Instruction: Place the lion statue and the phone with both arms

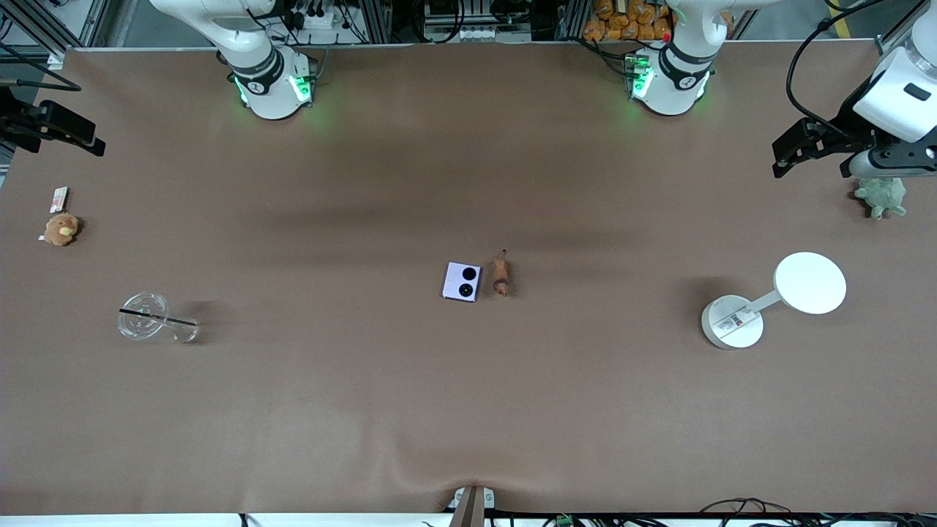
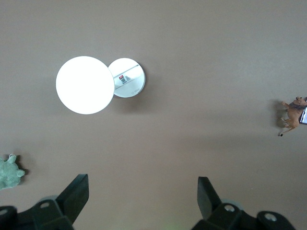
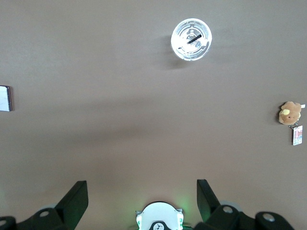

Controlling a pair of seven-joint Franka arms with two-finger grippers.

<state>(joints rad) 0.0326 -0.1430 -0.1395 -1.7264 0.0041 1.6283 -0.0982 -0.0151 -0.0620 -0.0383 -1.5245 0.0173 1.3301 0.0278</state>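
Both arms parked high and wide, nothing in hand: you're either at the very start or at the finish, and the frames alone can't say which. The phone (image 1: 462,282) lies flat at mid-surface, lilac, two black camera circles up. The lion statue (image 1: 501,274) lies just beside it at its 3 o'clock in the front view, toward the left arm's end; whether they touch, can't tell.

Left claw (image 1: 812,148) hangs over the surface near its edge at the left arm's end, fingers spread wide and empty, w/ the green plush turtle (image 1: 881,196) close by on the surface. Its wrist view shows the lion statue (image 2: 290,115) well off at 3 o'clock. Right claw (image 1: 55,126) hangs over the right arm's end of the surface, also wide and empty; its wrist view catches only an edge of the phone (image 3: 5,98) at 9 o'clock.

If a pick is due, judge it so: you send each claw in toward centre, left for the lion, right for the phone. The pair sit so close that both claws arriving together could clash. The lion is slim, so close narrow across its body.

Also on the surface: white lamp (image 1: 768,298), clear cup (image 1: 148,318), brown plush toy (image 1: 61,229), small card (image 1: 59,197).
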